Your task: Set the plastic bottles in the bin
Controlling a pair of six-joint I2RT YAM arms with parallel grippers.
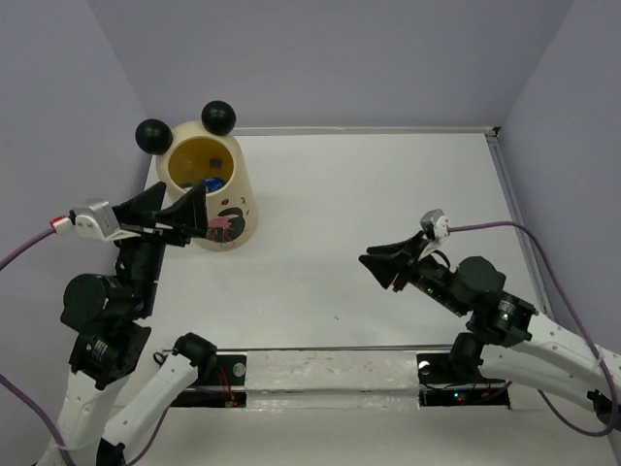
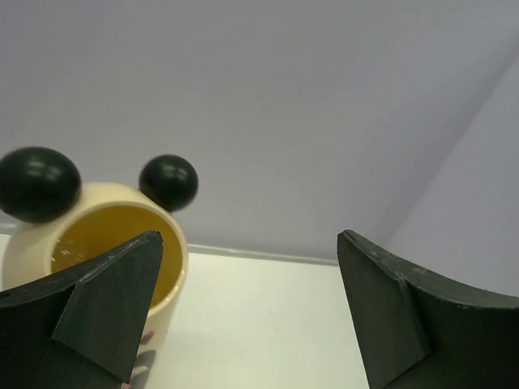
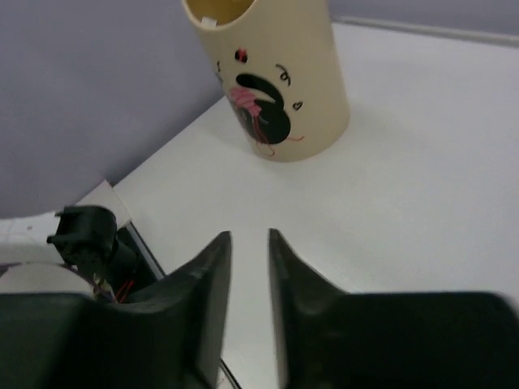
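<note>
Only blue glimpses of bottles (image 1: 214, 182) inside bin (image 1: 243, 209), far left; none seen outside it; axes hidden; nearer by far, left gripper (image 1: 173, 206), spread and empty just beside near rim; well apart, right gripper (image 1: 376, 264), partly open and empty.

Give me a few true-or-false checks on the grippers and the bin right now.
1. The left gripper is open and empty. True.
2. The right gripper holds a bottle. False: it is partly open and empty.
3. The bin lies tipped over. False: it stands upright on the table.
4. A blue item shows inside the bin. True.
</note>
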